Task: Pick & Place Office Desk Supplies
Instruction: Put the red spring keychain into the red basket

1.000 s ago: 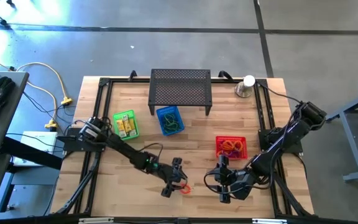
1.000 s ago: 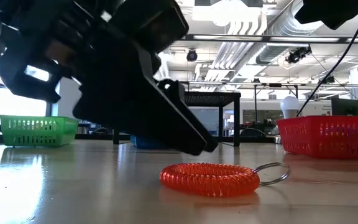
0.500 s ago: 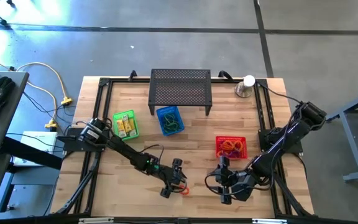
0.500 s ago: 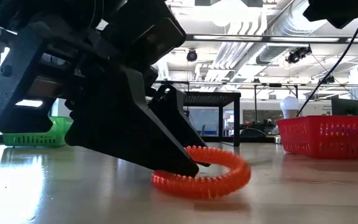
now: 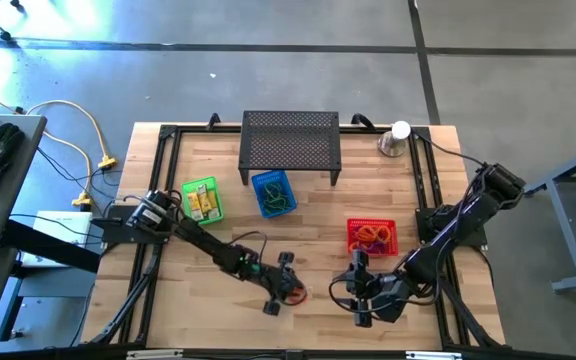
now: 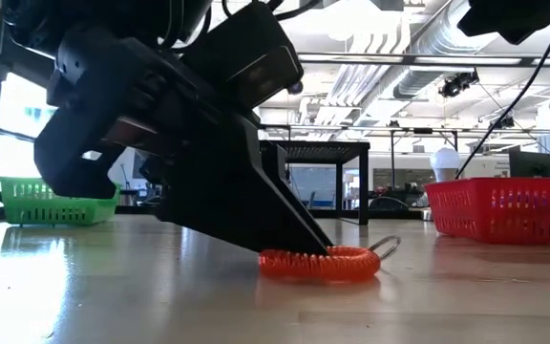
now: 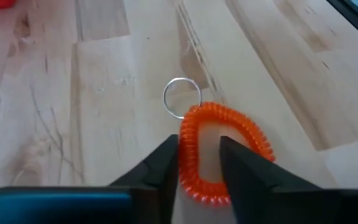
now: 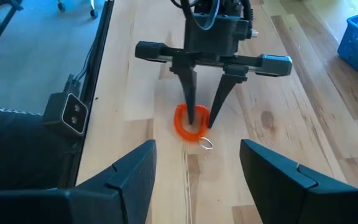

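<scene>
High view, left gripper (image 5: 286, 289): low over the table's front middle.
Its jaws: partly closed, straddling one side of the orange coil loop (image 7: 219, 149).
Loop: flat on the wood.
Right gripper (image 5: 360, 296): open, empty, nearby.

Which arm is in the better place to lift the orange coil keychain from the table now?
The left. The left gripper already straddles one side of the orange coil keychain, its fingers down at the table. The right gripper stands open, off to the side, holding nothing.
</scene>
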`<action>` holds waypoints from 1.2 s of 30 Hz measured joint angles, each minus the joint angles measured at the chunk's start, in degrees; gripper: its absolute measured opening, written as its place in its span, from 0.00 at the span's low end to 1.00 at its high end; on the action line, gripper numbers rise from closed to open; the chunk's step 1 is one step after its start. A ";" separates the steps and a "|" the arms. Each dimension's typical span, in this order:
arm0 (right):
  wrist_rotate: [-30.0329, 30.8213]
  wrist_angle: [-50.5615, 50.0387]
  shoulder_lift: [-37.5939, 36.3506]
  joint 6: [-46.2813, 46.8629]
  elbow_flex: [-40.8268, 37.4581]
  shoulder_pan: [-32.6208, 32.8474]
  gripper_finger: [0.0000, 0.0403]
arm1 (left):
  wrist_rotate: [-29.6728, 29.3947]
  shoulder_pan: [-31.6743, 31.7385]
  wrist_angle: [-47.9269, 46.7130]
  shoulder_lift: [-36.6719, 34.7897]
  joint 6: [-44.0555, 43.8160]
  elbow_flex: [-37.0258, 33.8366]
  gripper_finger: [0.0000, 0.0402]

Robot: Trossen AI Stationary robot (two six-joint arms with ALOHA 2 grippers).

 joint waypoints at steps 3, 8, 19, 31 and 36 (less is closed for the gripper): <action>-0.02 0.02 0.00 0.45 0.00 0.00 0.55 | -0.12 0.02 -0.05 0.01 -0.02 -0.04 0.17; -0.11 0.01 0.00 1.49 0.00 0.12 0.55 | -0.18 0.02 -0.20 0.02 -0.28 -0.09 0.03; -0.24 0.08 0.00 3.50 0.00 0.27 0.55 | -3.59 -0.31 -3.02 -5.75 0.98 -0.52 0.02; -1.98 7.15 10.20 0.25 -0.02 0.35 0.55 | -15.25 -3.35 -1.85 -11.30 5.81 3.21 0.02; -2.67 13.76 15.23 -0.46 -0.02 -0.56 0.55 | -15.28 -4.19 -1.97 -11.43 7.83 5.94 0.02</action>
